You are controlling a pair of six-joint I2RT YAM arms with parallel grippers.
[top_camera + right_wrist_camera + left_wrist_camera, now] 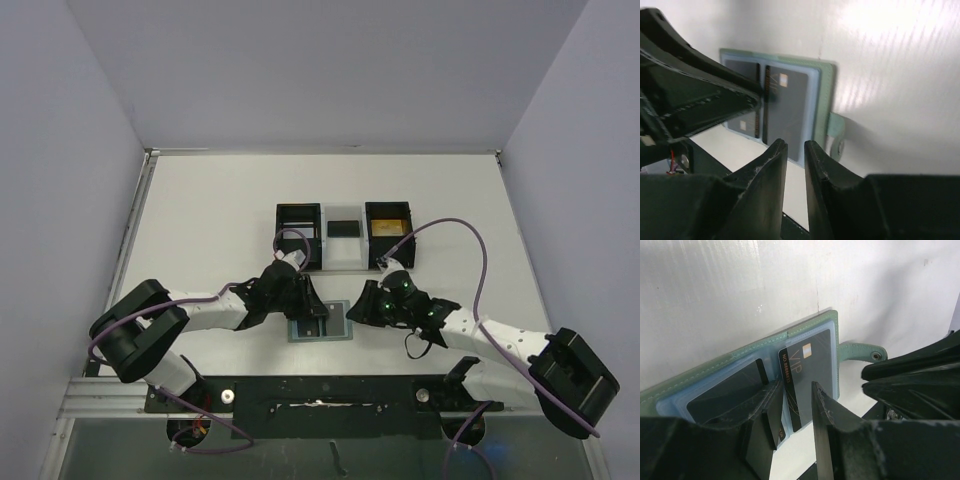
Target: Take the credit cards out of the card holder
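Observation:
The teal-grey card holder [320,329] lies open and flat near the table's front edge. In the left wrist view [832,325] its pale blue pockets hold a black VIP card [807,371] and a second dark card [722,392]. My left gripper [792,412] is open, with its fingertips low over the black card's near edge. My right gripper [795,150] is narrowly open and empty, just short of the holder's [822,95] near edge by the side tab [836,131]. A gold-orange card [386,229] and a black card [343,228] lie in the back boxes. A pale card lies in the left black box.
Three boxes stand in a row at the back: a black one [298,215], a white one [343,255] and a black one [388,212]. The two grippers [308,300] [358,308] are close together over the holder. A dark rail runs along the front edge [320,395].

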